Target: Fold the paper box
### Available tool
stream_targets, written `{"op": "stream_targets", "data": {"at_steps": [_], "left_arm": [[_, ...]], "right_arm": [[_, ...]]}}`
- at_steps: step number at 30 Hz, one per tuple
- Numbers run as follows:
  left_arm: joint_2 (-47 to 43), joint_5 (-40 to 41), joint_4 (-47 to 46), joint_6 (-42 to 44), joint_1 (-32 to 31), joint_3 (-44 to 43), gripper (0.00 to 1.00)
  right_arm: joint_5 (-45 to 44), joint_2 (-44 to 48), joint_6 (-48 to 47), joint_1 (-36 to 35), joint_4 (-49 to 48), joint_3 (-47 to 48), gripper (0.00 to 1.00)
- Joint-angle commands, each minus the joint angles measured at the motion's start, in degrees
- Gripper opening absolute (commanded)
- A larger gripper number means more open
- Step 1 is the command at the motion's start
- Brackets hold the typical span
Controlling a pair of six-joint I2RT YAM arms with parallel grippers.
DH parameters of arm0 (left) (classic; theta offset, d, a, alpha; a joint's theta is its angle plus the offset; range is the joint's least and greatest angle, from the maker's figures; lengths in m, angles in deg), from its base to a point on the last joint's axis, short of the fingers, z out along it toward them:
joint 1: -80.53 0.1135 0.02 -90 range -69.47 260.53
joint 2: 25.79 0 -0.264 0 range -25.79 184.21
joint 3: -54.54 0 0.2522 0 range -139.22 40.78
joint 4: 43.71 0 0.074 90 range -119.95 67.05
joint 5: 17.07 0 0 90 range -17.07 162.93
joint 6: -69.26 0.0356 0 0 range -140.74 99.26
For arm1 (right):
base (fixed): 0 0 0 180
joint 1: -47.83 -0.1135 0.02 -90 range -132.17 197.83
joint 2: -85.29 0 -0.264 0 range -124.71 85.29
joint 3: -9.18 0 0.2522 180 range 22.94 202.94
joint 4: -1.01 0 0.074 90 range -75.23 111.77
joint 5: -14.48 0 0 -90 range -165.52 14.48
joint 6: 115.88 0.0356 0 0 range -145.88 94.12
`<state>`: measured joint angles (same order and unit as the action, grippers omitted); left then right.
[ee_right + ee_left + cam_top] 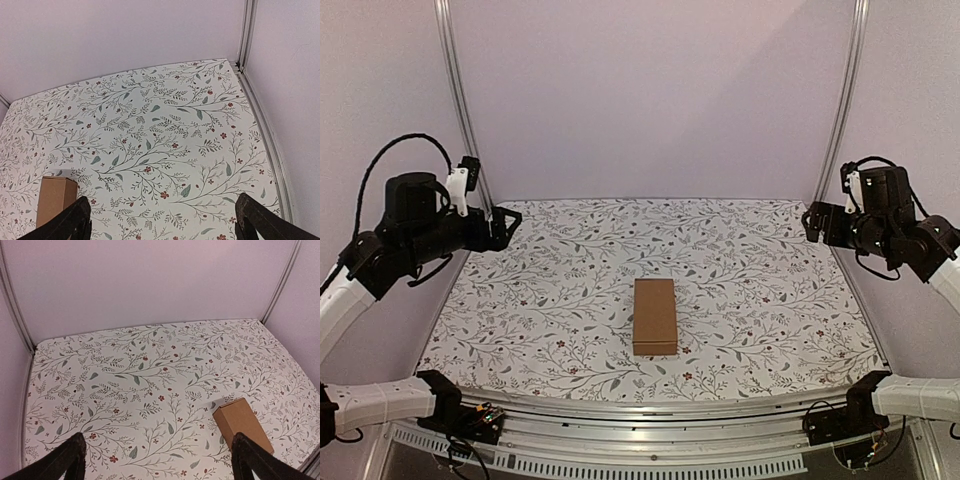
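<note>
Step in hand: judged to be the closing stage; the paper box (655, 316) already stands as a shut box, so what is left is likely a check of the end flaps.
Left end effector (157, 442): spread wide, nothing held, raised at the left edge of the worktop (570, 260), well apart from the box.
Right end effector (164, 201): likewise spread wide and unladen, raised at the right edge, well apart from the box.
Doing it well: if a flap needs pressing, the box is best steadied on one long side by one arm while the end is pushed by the other. A light touch is advised, since thin card would probably dent or slide on the cloth.
Risk: a one-sided push would likely spin or shove the box rather than seat a tab.
Box position: near the middle of the flower-patterned worktop, slightly towards the near edge, with its long axis running away from the arm bases.
Box look: plain brown card, long and rectangular, with a flat top and a shaded near end. No loose flap or tab can be made out; the far end is not shown clearly.
</note>
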<state>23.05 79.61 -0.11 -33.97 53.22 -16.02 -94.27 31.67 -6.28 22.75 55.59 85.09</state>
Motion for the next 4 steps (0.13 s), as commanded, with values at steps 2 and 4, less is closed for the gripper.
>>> {"op": "stream_targets", "data": {"at_steps": [2, 4], "left_arm": [[-0.03, 0.07, 0.07, 0.84, 0.59, 0.28, 1.00], [-0.03, 0.33, 0.04, 0.78, 0.53, 0.36, 0.99]], "right_arm": [[1.25, 1.24, -2.82, 0.15, -0.90, -1.44, 0.99], [-0.06, 1.63, -2.55, 0.14, -1.53, -1.71, 0.99]]}}
